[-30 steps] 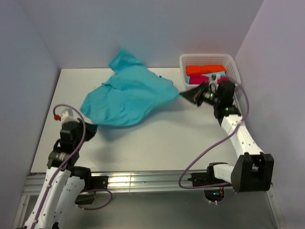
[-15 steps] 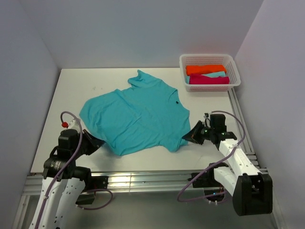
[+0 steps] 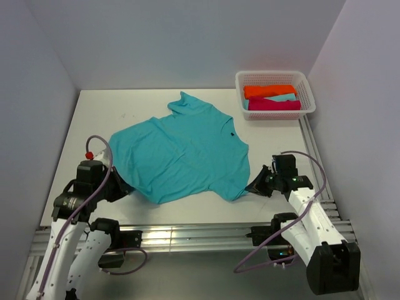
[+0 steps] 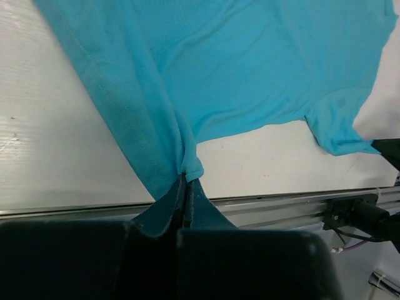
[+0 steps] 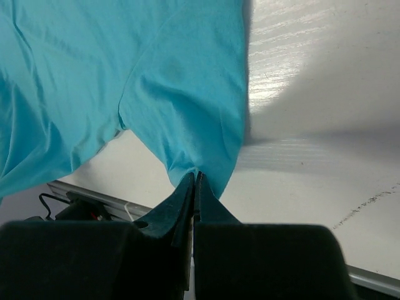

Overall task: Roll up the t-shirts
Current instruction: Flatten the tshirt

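Observation:
A turquoise t-shirt (image 3: 181, 153) lies spread over the white table, collar toward the back and one sleeve pointing at the rear wall. My left gripper (image 3: 127, 186) is shut on its near-left edge; in the left wrist view the fabric (image 4: 237, 69) runs out from the pinched tips (image 4: 185, 178). At the near-right corner my right gripper (image 3: 252, 186) is shut on the shirt, and the right wrist view shows cloth (image 5: 156, 75) bunched at the closed tips (image 5: 195, 175). Orange (image 3: 269, 90), pale turquoise (image 3: 286, 97) and magenta (image 3: 273, 105) t-shirts lie folded in the basket.
The white lattice basket (image 3: 278, 114) stands at the back right corner of the table (image 3: 187, 206). A metal rail (image 3: 187, 234) runs along the near edge between the arm bases. Grey walls close in the left, back and right sides.
A second ago the turquoise shirt hung lifted toward the back. Both grippers have pulled toward the near edge and the right one has lowered, and the shirt now lies spread flat.

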{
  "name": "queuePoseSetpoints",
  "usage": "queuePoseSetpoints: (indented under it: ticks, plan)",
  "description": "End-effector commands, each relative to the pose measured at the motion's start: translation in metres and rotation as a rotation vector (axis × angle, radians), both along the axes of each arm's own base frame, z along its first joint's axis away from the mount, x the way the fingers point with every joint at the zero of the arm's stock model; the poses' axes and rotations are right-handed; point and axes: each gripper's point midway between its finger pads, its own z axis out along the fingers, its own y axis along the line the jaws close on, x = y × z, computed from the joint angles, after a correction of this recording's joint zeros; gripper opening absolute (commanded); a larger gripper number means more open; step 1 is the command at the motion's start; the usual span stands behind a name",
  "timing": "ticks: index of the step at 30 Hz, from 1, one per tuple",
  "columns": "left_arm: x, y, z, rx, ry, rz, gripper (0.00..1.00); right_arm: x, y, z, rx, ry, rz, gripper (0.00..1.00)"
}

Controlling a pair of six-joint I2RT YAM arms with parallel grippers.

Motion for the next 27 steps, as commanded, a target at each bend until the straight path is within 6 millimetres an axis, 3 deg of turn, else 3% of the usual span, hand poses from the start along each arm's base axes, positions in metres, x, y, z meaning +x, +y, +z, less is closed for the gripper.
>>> queuePoseSetpoints:
  ticks: [1, 5, 13, 18, 23, 27]
  plan:
    - [0.007, 0.008, 0.0, 0.085, 0.061, -0.018, 0.01, 0.014, -0.002, 0.015, -0.021, -0.042, 0.005, 0.0]
    - [0.019, 0.007, -0.007, 0.107, 0.132, -0.007, 0.01, 0.028, -0.002, 0.024, -0.028, -0.069, 0.001, 0.0]
    - [0.031, 0.009, -0.042, 0.211, 0.382, -0.011, 0.01, 0.05, -0.004, 0.033, -0.041, -0.044, -0.019, 0.0]
    - [0.02, 0.009, -0.06, 0.284, 0.477, -0.034, 0.0, 0.075, -0.011, 0.05, -0.095, -0.085, -0.021, 0.0]
    - [0.019, 0.016, -0.06, 0.317, 0.475, 0.003, 0.0, 0.1, -0.016, 0.066, -0.14, -0.119, 0.0, 0.0]
    - [0.018, 0.02, -0.065, 0.347, 0.505, 0.021, 0.0, 0.107, -0.009, 0.07, -0.113, -0.119, 0.031, 0.0]
